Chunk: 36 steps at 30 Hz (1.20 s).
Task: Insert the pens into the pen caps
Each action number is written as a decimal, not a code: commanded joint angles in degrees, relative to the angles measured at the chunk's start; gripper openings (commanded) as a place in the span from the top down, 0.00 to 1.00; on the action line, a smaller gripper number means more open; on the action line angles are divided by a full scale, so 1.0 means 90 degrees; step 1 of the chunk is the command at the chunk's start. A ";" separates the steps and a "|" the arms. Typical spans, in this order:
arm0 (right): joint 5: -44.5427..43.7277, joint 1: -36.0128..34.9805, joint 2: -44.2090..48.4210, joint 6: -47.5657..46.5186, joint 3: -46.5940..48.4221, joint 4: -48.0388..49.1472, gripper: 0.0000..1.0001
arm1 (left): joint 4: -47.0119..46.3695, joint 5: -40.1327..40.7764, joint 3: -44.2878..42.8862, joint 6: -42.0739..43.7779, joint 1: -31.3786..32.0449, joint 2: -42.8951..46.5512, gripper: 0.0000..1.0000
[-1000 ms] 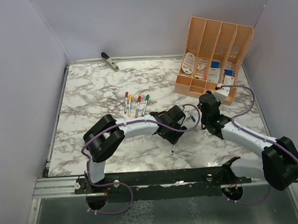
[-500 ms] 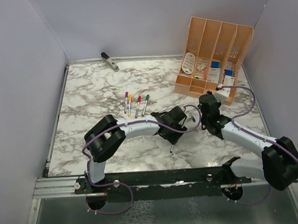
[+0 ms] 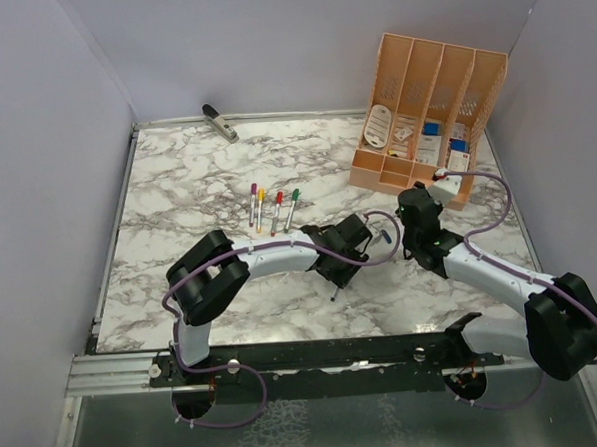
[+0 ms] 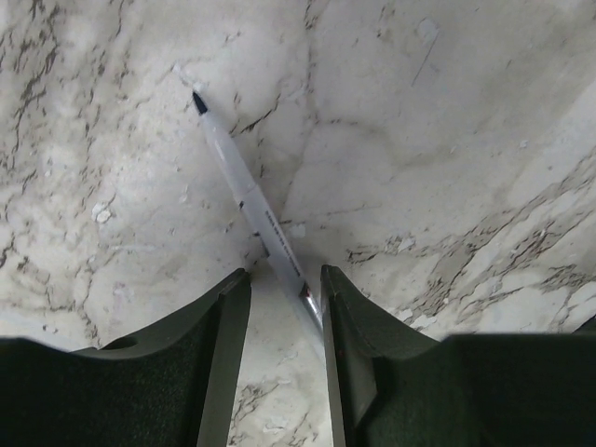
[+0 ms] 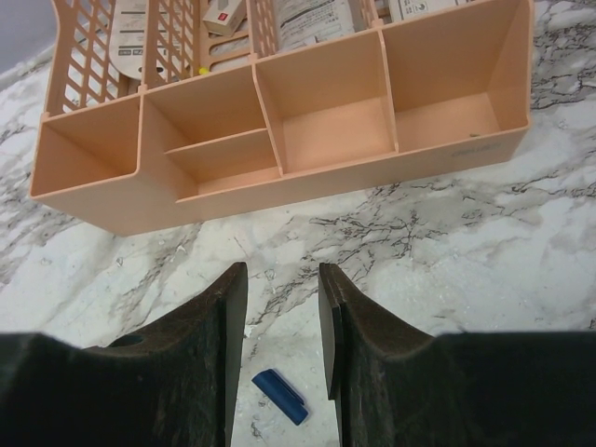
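Note:
A thin silver pen (image 4: 250, 200) with a dark bare tip lies on the marble between the fingers of my left gripper (image 4: 284, 275), against the right finger. The jaws stand wider apart than the pen. In the top view this pen's tip (image 3: 333, 295) sticks out below my left gripper (image 3: 337, 278). A blue cap (image 5: 279, 396) lies on the table well below the open fingers of my right gripper (image 5: 282, 270), touching neither. Pens with purple (image 3: 252, 205), yellow (image 3: 260, 209), red (image 3: 276, 213) and green (image 3: 292, 209) ends lie in a row behind the left arm. No other loose caps show.
A peach desk organizer (image 3: 442, 86) stands at the back right, and its low front compartments (image 5: 279, 191) are just ahead of my right gripper (image 3: 414, 205). A grey-black stapler-like tool (image 3: 219, 122) lies at the back left edge. Both forearms stay apart.
My left gripper has shifted slightly left and back, and the pen's tip has moved left with it. The right arm has barely moved.

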<state>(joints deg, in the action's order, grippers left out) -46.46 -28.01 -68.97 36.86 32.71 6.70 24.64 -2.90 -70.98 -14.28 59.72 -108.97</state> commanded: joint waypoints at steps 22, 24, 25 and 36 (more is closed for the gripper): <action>0.0847 0.0462 -0.0346 0.0240 0.0179 0.0399 0.64 | 0.2418 0.0974 0.0852 -0.0211 -0.0704 -0.0627 0.65; 0.0891 0.0474 -0.0361 0.0226 0.0187 0.0415 0.64 | 0.2418 0.1007 0.0789 -0.0124 -0.0825 -0.0719 0.65; 0.0921 0.0475 -0.0361 0.0216 0.0186 0.0430 0.63 | 0.2413 0.1040 0.0721 -0.0067 -0.0879 -0.0779 0.65; 0.0947 0.0485 -0.0267 0.0113 0.0157 0.0486 0.64 | 0.2320 0.0968 -0.0144 0.0357 -0.1004 -0.1287 0.64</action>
<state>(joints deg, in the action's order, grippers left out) -38.39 -23.90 -72.01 37.89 32.73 9.15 44.60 0.64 -75.90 -14.81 51.59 -112.31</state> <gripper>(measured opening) 0.364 0.356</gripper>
